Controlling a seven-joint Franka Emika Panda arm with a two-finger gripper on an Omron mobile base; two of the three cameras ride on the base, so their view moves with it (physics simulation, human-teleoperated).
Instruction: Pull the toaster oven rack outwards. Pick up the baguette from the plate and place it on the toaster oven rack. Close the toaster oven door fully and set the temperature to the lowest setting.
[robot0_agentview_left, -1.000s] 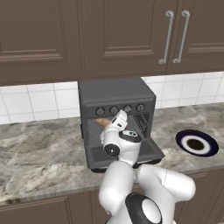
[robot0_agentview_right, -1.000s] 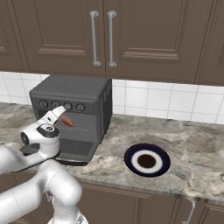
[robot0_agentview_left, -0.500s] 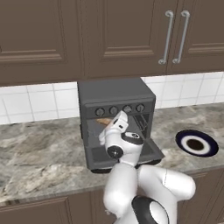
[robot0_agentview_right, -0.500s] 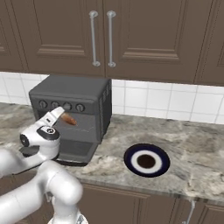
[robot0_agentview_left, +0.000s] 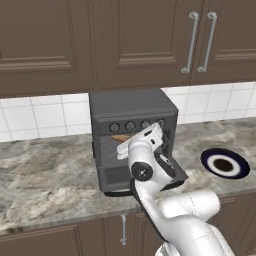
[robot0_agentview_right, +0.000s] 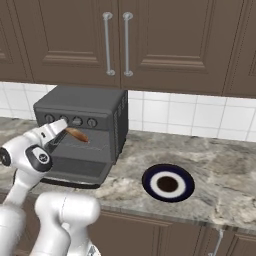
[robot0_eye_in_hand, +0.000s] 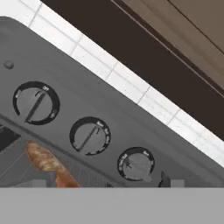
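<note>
Still at the toaster oven (robot0_agentview_left: 131, 135), gripper (robot0_agentview_right: 61, 128) now wider, holding nothing.
Baguette (robot0_agentview_right: 76, 134) lying inside the toaster oven; door (robot0_agentview_right: 80, 169) down; plate (robot0_agentview_right: 168, 183) off beside.

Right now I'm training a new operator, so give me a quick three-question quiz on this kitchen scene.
1. True or false: the baguette lies on the plate.
2. The oven door is: A) shut B) folded down open C) removed.
3. What hangs above the oven?

Key: 1. False, it is inside the oven and the plate is bare. 2. B. 3. Brown cabinets.
</note>
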